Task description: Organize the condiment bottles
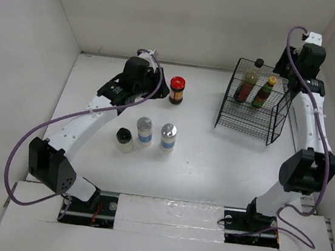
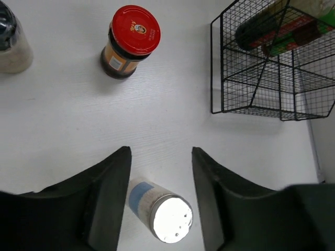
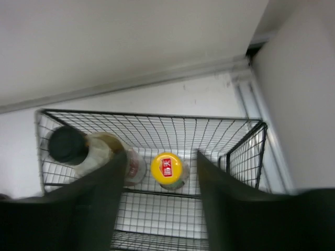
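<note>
White table [image 1: 199,166]. Black wire basket [image 1: 247,120] at far right, holding brown sauce bottle [image 1: 248,80] and yellow-capped bottle [image 1: 264,91], upright, side by side. Right gripper [image 3: 161,157] hangs over the basket, jaws spread, pinching nothing. Left gripper [image 2: 161,151] over mid-table, jaws spread, empty. On open table: silver-capped shaker [image 1: 145,130], twin shaker [image 1: 168,136] just beside it, red-lidded jar [image 1: 177,90] farther back, black-capped jar [image 1: 124,138] nearest left.

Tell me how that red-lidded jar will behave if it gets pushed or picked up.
The red-lidded jar looks squat and wide-based, standing upright on the table, so a push would probably slide it rather than tip it. It seems to be glass and nearly full, so likely heavy for its size and breakable. Knocked over, its round body could roll.
</note>
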You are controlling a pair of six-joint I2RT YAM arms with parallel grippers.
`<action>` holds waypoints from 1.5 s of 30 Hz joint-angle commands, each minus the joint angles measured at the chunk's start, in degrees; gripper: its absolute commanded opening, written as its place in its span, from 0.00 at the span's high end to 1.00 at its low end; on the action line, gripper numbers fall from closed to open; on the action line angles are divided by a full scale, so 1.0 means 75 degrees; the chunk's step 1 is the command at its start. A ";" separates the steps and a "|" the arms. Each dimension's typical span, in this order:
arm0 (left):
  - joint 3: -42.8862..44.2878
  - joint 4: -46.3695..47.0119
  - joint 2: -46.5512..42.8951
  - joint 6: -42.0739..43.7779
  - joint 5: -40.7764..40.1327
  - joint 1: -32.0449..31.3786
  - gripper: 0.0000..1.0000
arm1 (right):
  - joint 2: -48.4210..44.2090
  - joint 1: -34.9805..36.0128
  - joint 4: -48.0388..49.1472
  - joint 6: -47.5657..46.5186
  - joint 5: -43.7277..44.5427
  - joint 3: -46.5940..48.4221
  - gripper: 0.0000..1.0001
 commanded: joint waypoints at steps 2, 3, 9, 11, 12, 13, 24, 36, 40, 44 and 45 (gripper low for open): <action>-0.0066 0.0238 -0.0558 0.0144 -0.0158 -0.0010 0.72 | -0.1728 0.0759 0.0734 0.0110 0.0105 -0.0800 0.85; -0.0066 0.0156 -0.0559 0.0063 -0.0055 -0.0010 0.90 | -0.1907 0.1005 0.0840 0.0110 0.0186 -0.1085 0.92; 0.0192 -0.0090 -0.0699 -0.0020 -0.0054 0.0154 1.00 | -0.1666 0.3314 0.1251 -0.0042 -0.0515 -0.2317 0.50; 0.0192 -0.0172 -0.0780 -0.0090 -0.0136 0.0154 0.85 | -0.1255 0.3922 0.1251 -0.0124 -0.0750 -0.2143 0.32; 0.0192 -0.0173 -0.0781 -0.0160 -0.0228 0.0154 0.72 | -0.0789 0.4088 0.1251 -0.0229 -0.0750 -0.1864 0.17; 0.0192 -0.0242 -0.0874 -0.0160 -0.0229 0.0154 0.67 | -0.0529 0.4217 0.1251 -0.0323 -0.0750 -0.1687 0.11; -0.0544 -0.0383 -0.1624 -0.0967 0.0063 0.0494 0.38 | 0.3046 0.5014 0.0126 -0.0968 -0.0600 0.1665 0.00; -0.0945 -0.0348 -0.1789 -0.1110 0.0004 0.0494 0.38 | 0.4478 0.5180 0.0571 -0.0687 -0.0282 0.2862 0.19; -0.1015 -0.0208 -0.1789 -0.1110 0.0075 0.0494 0.38 | 0.4129 0.5332 0.1027 -0.0687 -0.0094 0.2582 0.50; -0.1015 -0.0208 -0.1789 -0.1040 0.0075 0.0494 0.38 | 0.3170 0.5332 0.1110 -0.0500 -0.0001 0.2359 0.56; -0.1015 -0.0126 -0.1789 -0.0958 0.0191 0.0494 0.38 | 0.2864 0.5332 0.1110 -0.0499 0.0000 0.2253 0.56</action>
